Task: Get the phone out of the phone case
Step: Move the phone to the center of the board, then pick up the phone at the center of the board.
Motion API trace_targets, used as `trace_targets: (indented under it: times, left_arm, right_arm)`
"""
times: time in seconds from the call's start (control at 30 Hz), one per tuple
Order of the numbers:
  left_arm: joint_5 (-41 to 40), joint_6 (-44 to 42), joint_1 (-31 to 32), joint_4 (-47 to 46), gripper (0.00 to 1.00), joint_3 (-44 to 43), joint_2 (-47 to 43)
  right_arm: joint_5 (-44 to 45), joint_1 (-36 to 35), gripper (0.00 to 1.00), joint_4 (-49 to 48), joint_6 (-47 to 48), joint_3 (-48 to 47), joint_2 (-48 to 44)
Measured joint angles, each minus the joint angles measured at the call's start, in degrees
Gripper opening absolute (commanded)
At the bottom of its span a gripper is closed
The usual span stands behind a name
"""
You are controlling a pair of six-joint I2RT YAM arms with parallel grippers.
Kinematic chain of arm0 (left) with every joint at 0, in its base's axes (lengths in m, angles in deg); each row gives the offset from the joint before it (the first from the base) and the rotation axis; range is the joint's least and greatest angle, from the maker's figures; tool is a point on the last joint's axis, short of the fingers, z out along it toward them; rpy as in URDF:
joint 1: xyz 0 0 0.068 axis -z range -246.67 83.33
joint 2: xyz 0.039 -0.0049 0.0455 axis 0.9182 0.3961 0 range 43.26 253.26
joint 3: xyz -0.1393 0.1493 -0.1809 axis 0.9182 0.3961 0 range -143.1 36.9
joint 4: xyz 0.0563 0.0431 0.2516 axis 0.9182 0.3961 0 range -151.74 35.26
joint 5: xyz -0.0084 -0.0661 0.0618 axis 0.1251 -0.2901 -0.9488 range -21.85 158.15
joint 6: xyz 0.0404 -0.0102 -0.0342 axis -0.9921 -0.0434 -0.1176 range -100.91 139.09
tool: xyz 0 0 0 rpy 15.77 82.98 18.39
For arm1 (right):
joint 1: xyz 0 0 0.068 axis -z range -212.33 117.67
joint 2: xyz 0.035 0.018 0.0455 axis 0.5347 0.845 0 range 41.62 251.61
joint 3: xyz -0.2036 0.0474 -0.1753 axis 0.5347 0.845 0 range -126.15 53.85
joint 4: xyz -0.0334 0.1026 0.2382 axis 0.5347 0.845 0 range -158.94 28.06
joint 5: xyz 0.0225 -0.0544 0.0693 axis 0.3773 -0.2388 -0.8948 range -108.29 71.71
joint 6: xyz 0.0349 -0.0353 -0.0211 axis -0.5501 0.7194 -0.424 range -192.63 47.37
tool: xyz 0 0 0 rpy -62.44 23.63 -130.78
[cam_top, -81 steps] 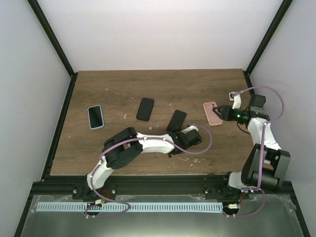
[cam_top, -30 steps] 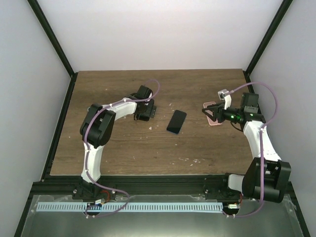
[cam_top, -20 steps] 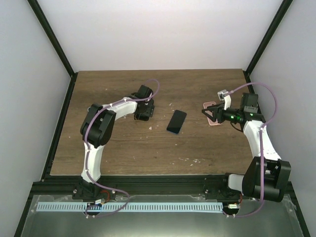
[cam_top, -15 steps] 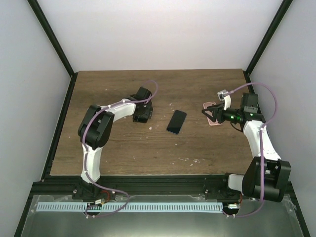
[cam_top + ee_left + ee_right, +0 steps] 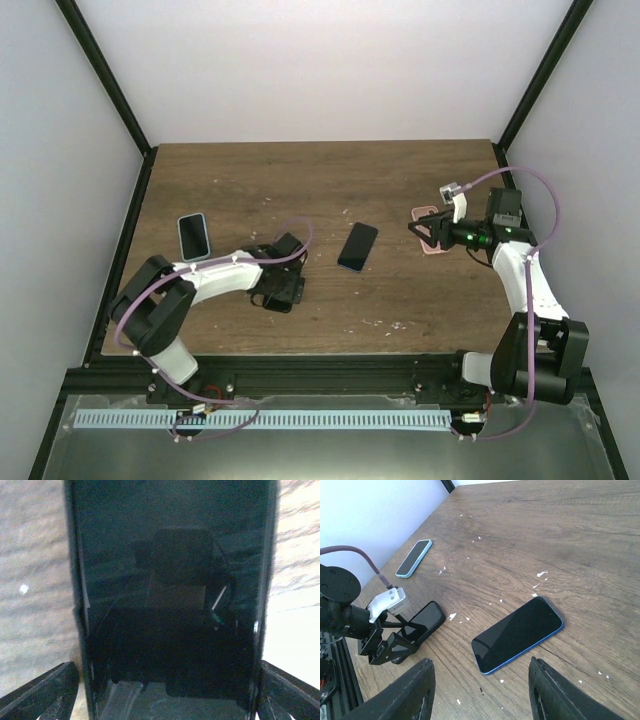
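A black phone in a black case lies flat on the wood table, near left of centre. It fills the left wrist view and shows in the right wrist view. My left gripper sits low over one end of it, open, with a finger outside each long edge. My right gripper is open and empty, hovering at the right over a pink case. Its fingers frame a bare blue phone.
The blue phone lies mid-table. A phone in a light blue case lies at the left, also in the right wrist view. White flecks dot the wood. Black frame posts stand at the table's edges.
My left arm has swung back from the far middle to the near left, and the black cased phone now lies nearer with it. The light blue phone shows again. The right arm is still.
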Motion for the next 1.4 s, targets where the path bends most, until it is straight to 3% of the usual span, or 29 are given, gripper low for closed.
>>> trace_targets:
  times: [0.17, 0.4, 0.6, 0.83, 0.97, 1.23, 1.4]
  left_arm:
    - [-0.2, 1.7, -0.7, 4.6, 0.99, -0.6, -0.4]
    - [-0.6, -0.1, -1.6, 9.4, 0.97, -9.5, 6.5]
    - [3.4, -1.7, -4.3, 9.4, 0.86, -11.4, 8.5]
    - [4.0, -3.1, -5.0, 9.4, 0.64, -11.5, 8.5]
    - [4.5, -3.3, -5.2, 9.4, 0.57, -11.2, 7.8]
    - [8.6, 1.4, -5.3, 5.2, 0.54, -7.2, -4.5]
    - [9.6, 7.5, -4.5, -5.7, 0.53, -6.5, -14.7]
  right_arm:
    - [-0.2, 0.0, 0.53, 0.3, 0.1, -0.1, 0.6]
    - [-0.1, 0.0, 0.53, 0.5, 0.2, -0.2, 0.6]
    - [-0.2, 0.0, 0.53, 0.5, 0.2, -0.2, 0.6]
    - [-0.2, 0.0, 0.52, 0.6, 0.2, -0.2, 0.7]
    - [-0.2, 0.0, 0.51, 0.6, 0.3, -0.2, 0.8]
    - [-0.1, -1.2, 0.48, 4.5, 2.2, -3.2, 2.7]
    - [4.6, -12.9, 0.46, 5.1, 1.1, -6.1, 3.5]
